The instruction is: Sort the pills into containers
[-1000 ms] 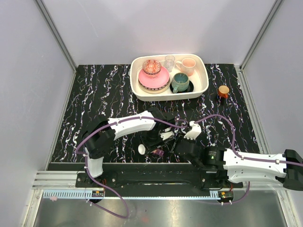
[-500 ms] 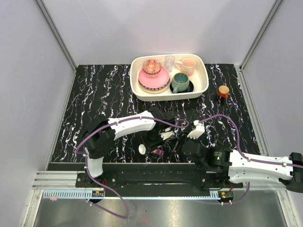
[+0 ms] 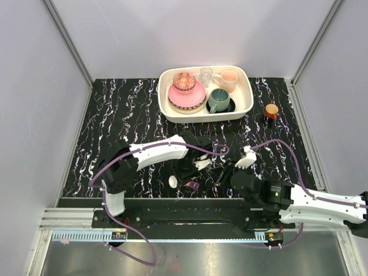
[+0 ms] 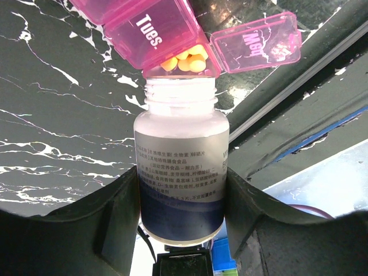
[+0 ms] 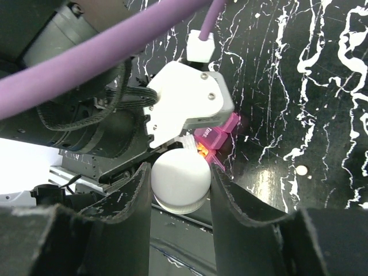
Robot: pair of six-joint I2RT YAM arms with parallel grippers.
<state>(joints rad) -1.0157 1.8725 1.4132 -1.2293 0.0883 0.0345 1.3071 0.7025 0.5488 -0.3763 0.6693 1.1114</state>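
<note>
Pills (image 4: 185, 60) sit heaped in the open compartment (image 4: 154, 62) of the pink pill box (image 4: 144, 29), next to the one marked Tues. Left gripper (image 4: 183, 178) clamps an uncapped white bottle (image 4: 181, 144), mouth just at that compartment. Right gripper (image 5: 181, 168) pinches the white cap (image 5: 179, 187), near the box.

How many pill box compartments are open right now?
1. The compartment beside the one marked Tues. is open, lid flipped back, yellow pills inside, right at the bottle mouth. The rest of the pill box is cut off or hidden, so others may be open.
</note>
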